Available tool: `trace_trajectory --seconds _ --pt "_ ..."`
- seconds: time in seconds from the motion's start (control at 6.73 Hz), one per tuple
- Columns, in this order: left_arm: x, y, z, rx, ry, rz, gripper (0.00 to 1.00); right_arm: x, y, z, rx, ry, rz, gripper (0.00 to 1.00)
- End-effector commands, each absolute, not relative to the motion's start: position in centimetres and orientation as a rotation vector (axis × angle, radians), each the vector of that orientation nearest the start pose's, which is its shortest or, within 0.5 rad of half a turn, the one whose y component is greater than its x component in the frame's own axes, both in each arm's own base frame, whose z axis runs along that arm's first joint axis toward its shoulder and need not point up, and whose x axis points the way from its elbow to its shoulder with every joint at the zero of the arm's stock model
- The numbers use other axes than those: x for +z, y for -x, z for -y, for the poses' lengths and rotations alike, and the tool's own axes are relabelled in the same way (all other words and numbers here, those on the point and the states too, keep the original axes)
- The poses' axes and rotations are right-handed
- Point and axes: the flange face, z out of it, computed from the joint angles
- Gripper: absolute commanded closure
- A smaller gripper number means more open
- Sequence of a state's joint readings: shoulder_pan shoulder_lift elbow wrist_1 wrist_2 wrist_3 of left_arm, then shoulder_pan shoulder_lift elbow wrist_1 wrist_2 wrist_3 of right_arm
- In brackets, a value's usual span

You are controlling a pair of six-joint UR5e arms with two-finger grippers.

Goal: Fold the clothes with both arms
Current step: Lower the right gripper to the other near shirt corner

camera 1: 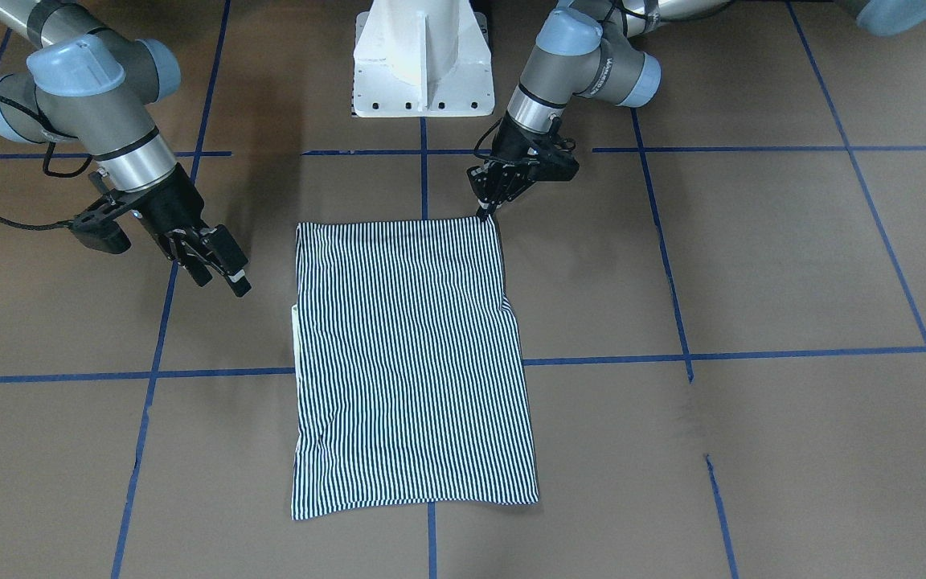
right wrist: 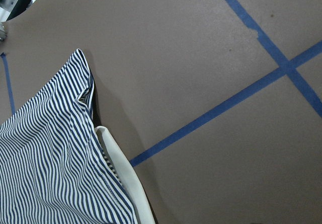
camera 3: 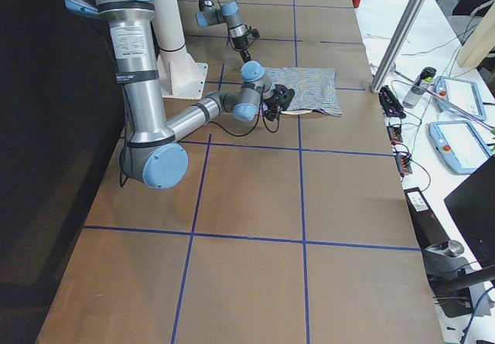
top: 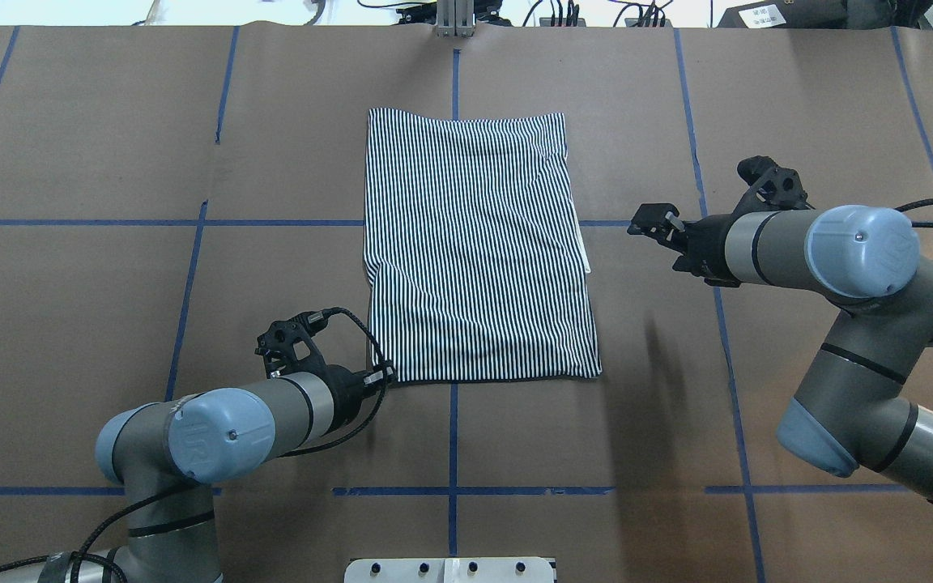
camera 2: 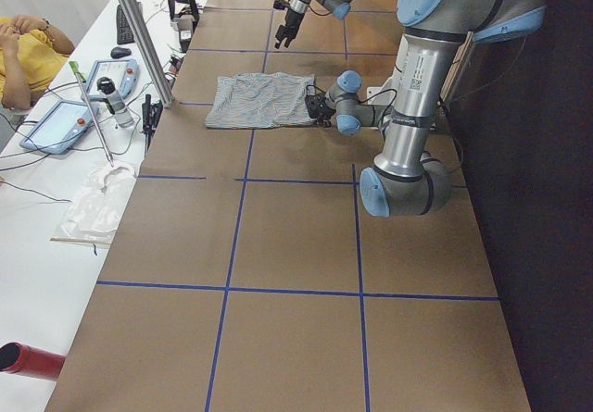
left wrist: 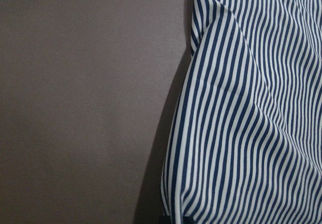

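The striped polo shirt (camera 1: 411, 362) lies folded into a long rectangle on the brown table, also in the overhead view (top: 475, 251). Its cream collar (top: 584, 251) peeks out at the edge on my right side and shows in the right wrist view (right wrist: 126, 178). My left gripper (camera 1: 485, 211) is shut on the shirt's near left corner (top: 379, 371); the left wrist view shows the fabric edge (left wrist: 251, 123) slightly raised. My right gripper (camera 1: 222, 277) is open and empty, in the air beside the shirt's collar edge (top: 661, 231).
The white pedestal base (camera 1: 421, 64) stands at the table's near edge. Blue tape lines (camera 1: 431, 539) cross the table. A metal post (camera 2: 139, 32), control tablets (camera 2: 60, 125) and a seated person (camera 2: 23, 56) are beyond the far edge.
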State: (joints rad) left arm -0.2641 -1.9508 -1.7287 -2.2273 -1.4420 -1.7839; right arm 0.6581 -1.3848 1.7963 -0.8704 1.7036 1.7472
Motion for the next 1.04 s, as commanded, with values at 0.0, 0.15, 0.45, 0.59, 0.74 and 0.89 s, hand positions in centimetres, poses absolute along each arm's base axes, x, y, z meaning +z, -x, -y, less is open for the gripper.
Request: trace_trajectory --seconds 0.0,0.15,0.45,0.59,0.74,0.89 --pt "29.4 -56.0 30.3 -0.492 -0.146 -1.216 1.00 35.5 40.0 44.2 0.675 -0.155 1.080 0.07" --pt "29.1 -55.9 30.4 -0.493 -0.147 -1.222 1.00 33.0 41.3 43.6 0.697 -0.118 1.038 0.08" --pt "29.0 -55.9 30.3 -0.493 -0.148 -1.224 1.00 28.4 46.7 41.6 0.778 -0.046 0.935 0.18" --pt "28.9 -56.0 30.2 -0.490 -0.145 -1.227 1.00 27.8 48.8 39.7 0.790 -0.023 0.914 0.22" --pt "27.9 -56.1 30.3 -0.490 -0.145 -1.242 1.00 28.8 50.5 37.7 0.791 0.004 0.892 0.27" --pt "27.9 -56.2 30.3 -0.488 -0.143 -1.242 1.00 29.0 51.4 36.8 0.784 0.010 0.835 0.27"
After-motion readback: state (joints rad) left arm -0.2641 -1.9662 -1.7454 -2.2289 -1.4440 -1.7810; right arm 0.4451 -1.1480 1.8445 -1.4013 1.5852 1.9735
